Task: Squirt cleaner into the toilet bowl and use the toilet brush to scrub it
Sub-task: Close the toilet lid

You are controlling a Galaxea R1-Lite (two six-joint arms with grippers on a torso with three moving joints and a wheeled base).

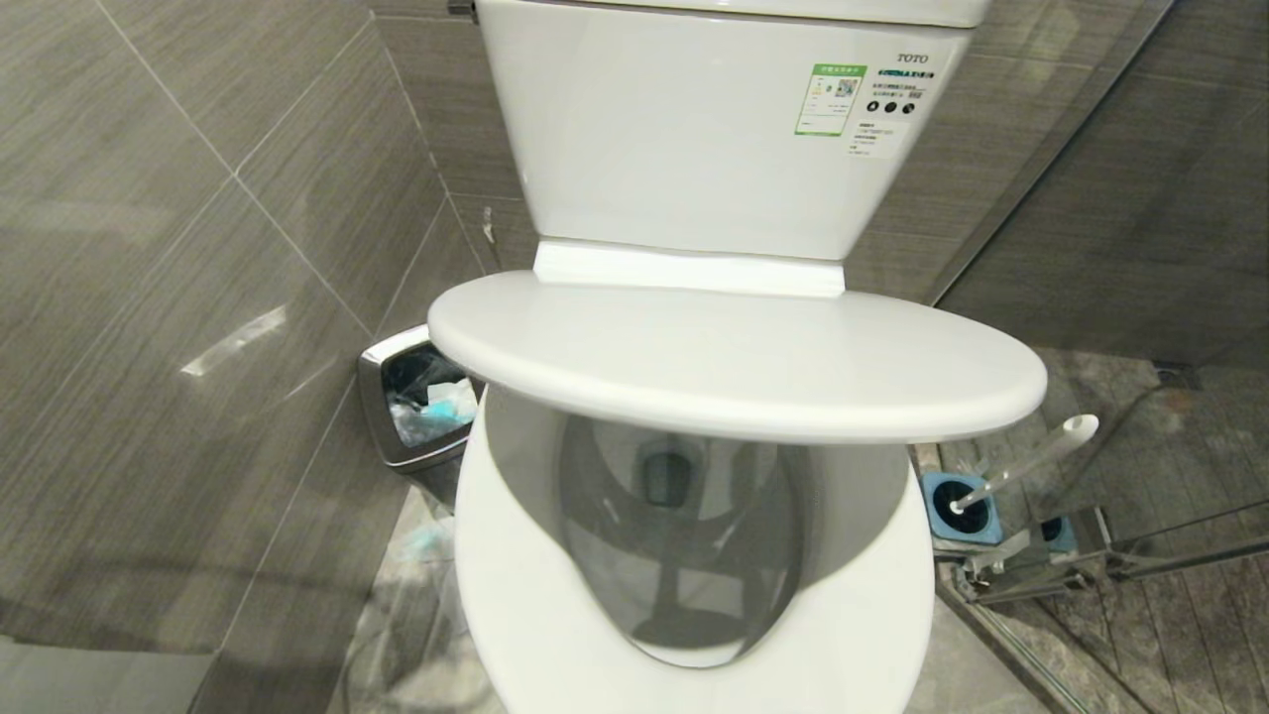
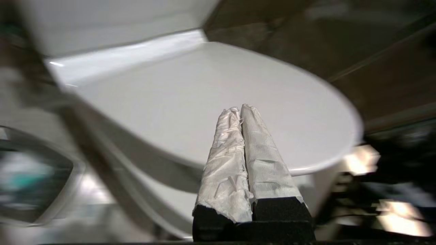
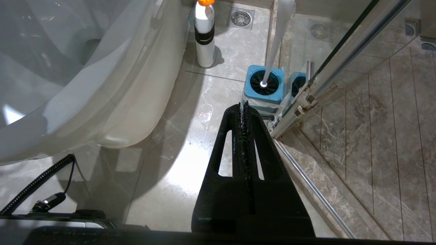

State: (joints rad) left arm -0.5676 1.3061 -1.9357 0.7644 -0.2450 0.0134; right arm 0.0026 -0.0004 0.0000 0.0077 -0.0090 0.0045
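Toilet bowl (image 1: 684,555) is sitting under a half-raised lid (image 1: 734,357); my left gripper (image 2: 240,109), fingers pressed together and empty, is hovering over that lid, so I am aiming to close it down over the bowl. Toilet brush (image 1: 1031,461) is waiting in its holder at the right, near my parked, closed right gripper (image 3: 244,109).

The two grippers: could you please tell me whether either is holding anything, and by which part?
Nothing is held. The left gripper is shut and empty above the toilet lid; the right gripper is shut, empty, short of the toilet brush.
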